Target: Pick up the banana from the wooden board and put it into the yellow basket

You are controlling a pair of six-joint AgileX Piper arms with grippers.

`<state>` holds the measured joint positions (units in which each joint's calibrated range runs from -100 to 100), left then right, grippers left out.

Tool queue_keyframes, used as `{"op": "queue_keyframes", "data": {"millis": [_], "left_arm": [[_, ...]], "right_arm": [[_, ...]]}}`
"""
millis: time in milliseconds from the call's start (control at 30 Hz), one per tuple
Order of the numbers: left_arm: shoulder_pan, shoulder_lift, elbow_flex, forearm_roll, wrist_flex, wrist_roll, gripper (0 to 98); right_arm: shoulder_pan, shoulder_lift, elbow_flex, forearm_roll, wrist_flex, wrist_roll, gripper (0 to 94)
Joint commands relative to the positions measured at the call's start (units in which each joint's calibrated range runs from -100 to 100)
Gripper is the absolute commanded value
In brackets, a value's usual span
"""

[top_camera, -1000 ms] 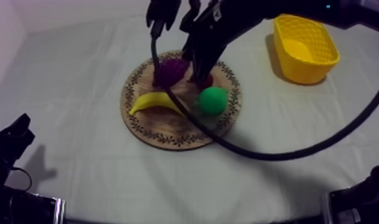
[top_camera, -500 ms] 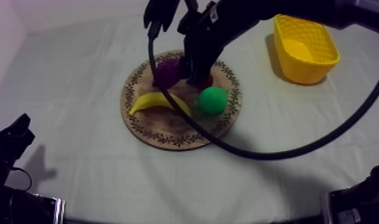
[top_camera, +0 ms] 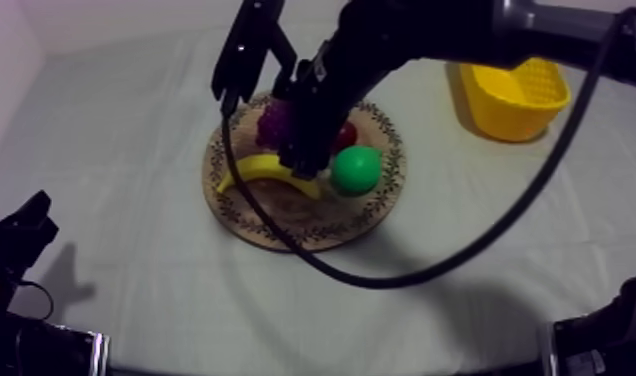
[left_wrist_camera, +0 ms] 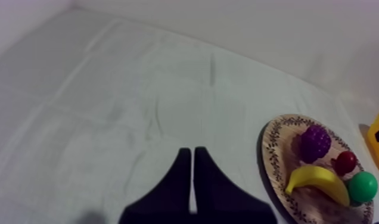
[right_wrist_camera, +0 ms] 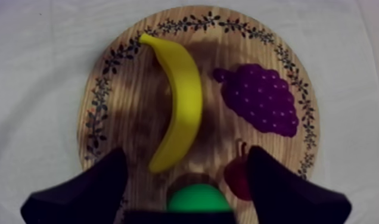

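The yellow banana (top_camera: 265, 170) (right_wrist_camera: 180, 101) lies on the left half of the round wooden board (top_camera: 282, 225) (right_wrist_camera: 99, 101). My right gripper (top_camera: 300, 158) (right_wrist_camera: 186, 152) hangs well above the board, open, its two fingers standing either side of the banana's near end without touching it. The yellow basket (top_camera: 512, 95) stands at the far right, partly behind my right arm. My left gripper (top_camera: 17, 235) (left_wrist_camera: 189, 152) rests low at the table's left, shut on nothing. From there the banana (left_wrist_camera: 317, 179) shows on the board (left_wrist_camera: 275, 173).
Purple grapes (top_camera: 272, 122) (right_wrist_camera: 260, 98), a small red fruit (top_camera: 348, 134) (right_wrist_camera: 238, 176) and a round green fruit (top_camera: 357, 168) (right_wrist_camera: 198, 199) share the board, all close to the banana. Open cloth lies left of the board and in front of it.
My right gripper has opened and moved from over the grapes and red fruit leftward and lower, over the banana. The fruit and my left arm have not moved.
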<state>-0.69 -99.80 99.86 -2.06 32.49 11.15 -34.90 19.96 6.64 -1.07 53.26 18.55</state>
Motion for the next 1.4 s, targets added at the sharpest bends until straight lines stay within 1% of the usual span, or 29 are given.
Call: {"op": "queue_keyframes", "data": {"millis": [0,533,733,967,1200,1367], "left_arm": [[0.0,-0.03,0.03,-0.01,0.01,0.01,0.1],[0.0,-0.03,0.03,-0.01,0.01,0.01,0.1],[0.0,-0.03,0.03,-0.01,0.01,0.01,0.1],[0.0,-0.03,0.03,-0.01,0.01,0.01,0.1],[0.0,-0.03,0.03,-0.01,0.01,0.01,0.1],[0.0,-0.03,0.03,-0.01,0.01,0.01,0.1]], "right_arm": [[-0.15,1.92,-1.0,0.19,0.19,-0.08,56.7],[-0.77,17.63,-13.7,1.85,2.7,-1.77,55.5],[-0.59,21.54,-17.84,2.1,3.38,-1.97,55.0],[-0.61,24.34,-19.73,2.34,3.65,-1.77,53.2],[-0.74,26.07,-20.41,2.5,3.93,-0.59,44.7],[-0.64,26.78,-20.97,2.38,4.19,0.45,30.3]]}}
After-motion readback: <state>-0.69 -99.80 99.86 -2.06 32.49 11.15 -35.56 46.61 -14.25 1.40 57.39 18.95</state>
